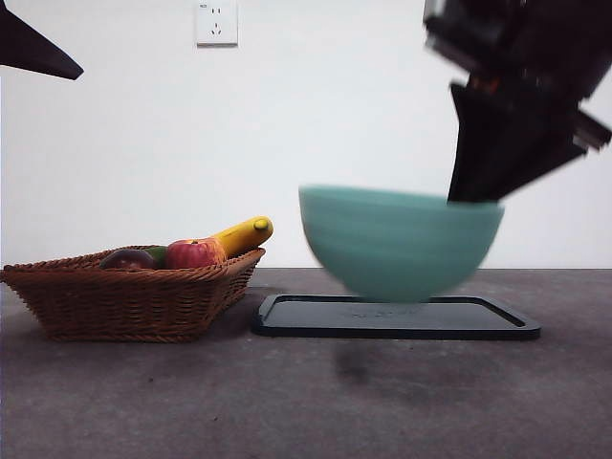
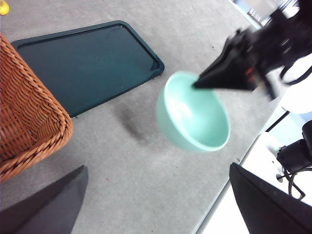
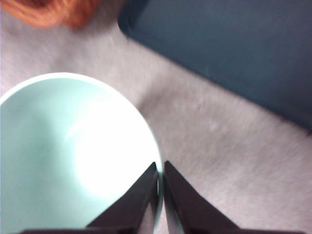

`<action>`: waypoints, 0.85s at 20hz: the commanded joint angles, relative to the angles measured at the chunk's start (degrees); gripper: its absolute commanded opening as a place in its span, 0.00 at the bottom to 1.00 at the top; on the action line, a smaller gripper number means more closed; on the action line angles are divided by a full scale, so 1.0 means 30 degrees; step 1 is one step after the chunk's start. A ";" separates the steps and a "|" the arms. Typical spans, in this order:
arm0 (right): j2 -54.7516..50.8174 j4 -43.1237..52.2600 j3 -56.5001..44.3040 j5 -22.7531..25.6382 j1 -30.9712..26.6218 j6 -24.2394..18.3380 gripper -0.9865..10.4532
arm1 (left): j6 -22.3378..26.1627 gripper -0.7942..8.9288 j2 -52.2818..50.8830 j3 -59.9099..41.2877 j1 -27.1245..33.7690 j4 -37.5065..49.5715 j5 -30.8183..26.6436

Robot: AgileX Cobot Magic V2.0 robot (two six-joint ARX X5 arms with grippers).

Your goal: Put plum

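Observation:
The plum [image 1: 127, 258], dark maroon, lies in the wicker basket [image 1: 124, 298] at the left, beside a red apple [image 1: 193, 253]. My right gripper [image 1: 473, 196] is shut on the rim of a teal bowl [image 1: 400, 239], holding it in the air above the table in front of the dark tray [image 1: 397, 317]. The right wrist view shows the jaws [image 3: 160, 168] pinching the bowl's rim [image 3: 63, 156], and the bowl is empty. Both look blurred. My left gripper [image 2: 158, 167] hangs open, holding nothing, high over the table with the basket [image 2: 24, 112] and bowl [image 2: 195, 111] below it.
A yellow banana [image 1: 244, 234] and a green fruit [image 1: 158, 253] share the basket. The flat dark tray [image 2: 83, 63] lies right of the basket. The table's edge runs to the right of the bowl in the left wrist view. A black arm tip [image 1: 33, 48] shows top left.

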 commanded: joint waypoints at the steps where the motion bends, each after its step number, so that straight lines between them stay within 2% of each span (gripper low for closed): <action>1: 0.0816 0.0991 -0.0401 0.0073 0.0306 0.0466 0.09 | 0.0226 0.56 0.0102 0.0160 -0.0087 0.0131 0.0168; 10: 0.3519 0.2047 -0.0729 0.0568 0.0903 0.0517 0.09 | 0.0240 0.56 0.0102 0.0160 -0.0087 -0.0270 0.0168; 17: 0.3687 0.2069 -0.0729 0.0568 0.0984 0.0532 0.10 | 0.0313 0.56 0.0102 0.0160 -0.0087 -0.0270 0.0168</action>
